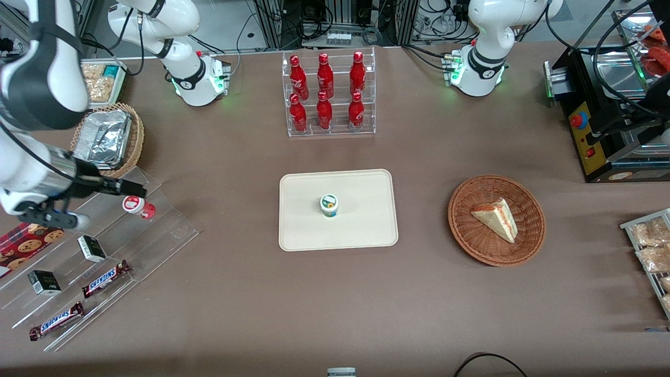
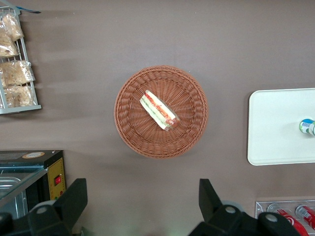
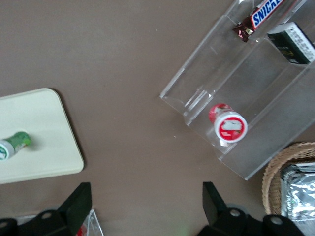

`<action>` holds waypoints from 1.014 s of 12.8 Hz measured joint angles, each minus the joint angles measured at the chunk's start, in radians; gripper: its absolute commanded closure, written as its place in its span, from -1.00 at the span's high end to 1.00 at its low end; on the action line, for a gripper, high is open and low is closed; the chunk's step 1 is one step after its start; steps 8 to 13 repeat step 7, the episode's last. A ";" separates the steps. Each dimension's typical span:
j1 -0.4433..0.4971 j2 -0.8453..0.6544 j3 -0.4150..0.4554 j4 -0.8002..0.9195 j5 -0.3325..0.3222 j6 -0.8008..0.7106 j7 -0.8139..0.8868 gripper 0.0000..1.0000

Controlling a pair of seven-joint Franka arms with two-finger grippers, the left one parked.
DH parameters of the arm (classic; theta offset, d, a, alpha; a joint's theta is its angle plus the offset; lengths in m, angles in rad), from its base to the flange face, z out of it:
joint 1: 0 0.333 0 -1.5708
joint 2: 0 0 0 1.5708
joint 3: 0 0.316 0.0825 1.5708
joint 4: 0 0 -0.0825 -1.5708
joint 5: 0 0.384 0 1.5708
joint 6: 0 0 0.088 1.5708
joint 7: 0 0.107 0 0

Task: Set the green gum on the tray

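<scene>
The green gum (image 1: 329,205) stands upright on the cream tray (image 1: 361,230), near its middle, with its white lid up. It also shows in the right wrist view (image 3: 12,144) standing near the tray's (image 3: 47,147) middle, and in the left wrist view (image 2: 306,126) on the tray (image 2: 275,128). My gripper (image 1: 104,204) hangs high above the clear acrylic stand, toward the working arm's end of the table and well away from the tray. Its fingers (image 3: 81,199) are spread wide and hold nothing.
A red gum bottle (image 1: 137,206) sits on the acrylic stand (image 3: 256,98) with Snickers bars (image 1: 104,278) and dark boxes. A wicker basket holds a foil tray (image 1: 104,137). A rack of red bottles (image 1: 327,94) stands farther from the camera than the tray. A basket holds a sandwich (image 1: 496,220).
</scene>
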 measured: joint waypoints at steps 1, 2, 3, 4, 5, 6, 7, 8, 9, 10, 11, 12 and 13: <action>-0.023 -0.018 0.000 -0.003 -0.003 -0.025 -0.044 1.00; -0.041 -0.035 0.000 -0.005 -0.017 -0.048 -0.087 1.00; -0.052 -0.052 0.000 -0.006 -0.038 -0.068 -0.117 1.00; -0.058 -0.069 0.000 -0.006 -0.052 -0.091 -0.132 1.00; -0.061 -0.084 0.000 -0.006 -0.064 -0.117 -0.134 1.00; -0.063 -0.098 0.000 -0.007 -0.076 -0.140 -0.134 1.00; -0.065 -0.111 0.000 -0.007 -0.087 -0.158 -0.134 1.00; -0.065 -0.111 0.000 -0.007 -0.087 -0.158 -0.134 1.00; -0.065 -0.111 0.000 -0.007 -0.087 -0.158 -0.134 1.00; -0.065 -0.111 0.000 -0.007 -0.087 -0.158 -0.134 1.00; -0.065 -0.111 0.000 -0.007 -0.087 -0.158 -0.134 1.00; -0.065 -0.111 0.000 -0.007 -0.087 -0.158 -0.134 1.00; -0.065 -0.111 0.000 -0.007 -0.087 -0.158 -0.134 1.00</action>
